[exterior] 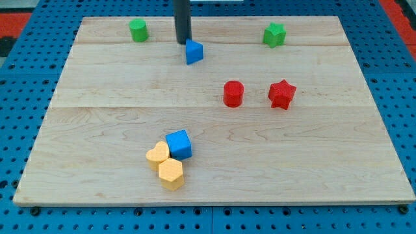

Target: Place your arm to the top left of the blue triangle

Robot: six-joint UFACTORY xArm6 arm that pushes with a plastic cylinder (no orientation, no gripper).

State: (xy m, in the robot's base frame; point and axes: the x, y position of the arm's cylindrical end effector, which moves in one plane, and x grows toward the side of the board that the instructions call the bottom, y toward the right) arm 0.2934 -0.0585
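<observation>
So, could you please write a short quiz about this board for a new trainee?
1. True or false: my tip sits just to the upper left of the blue triangle.
2. Which block touches both yellow blocks? A) red cylinder B) blue cube C) green star
3. Fill in: right of the red cylinder stands the red ____.

Key: 1 true; 2 B, the blue cube; 3 star.

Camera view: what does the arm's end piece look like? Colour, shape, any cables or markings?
A straight, round, dark grey-black rod, plain and smooth, entering from the view's top. No cables, labels or markings show. My tip is a blunt flat end, just top left of the blue triangle block.
</observation>
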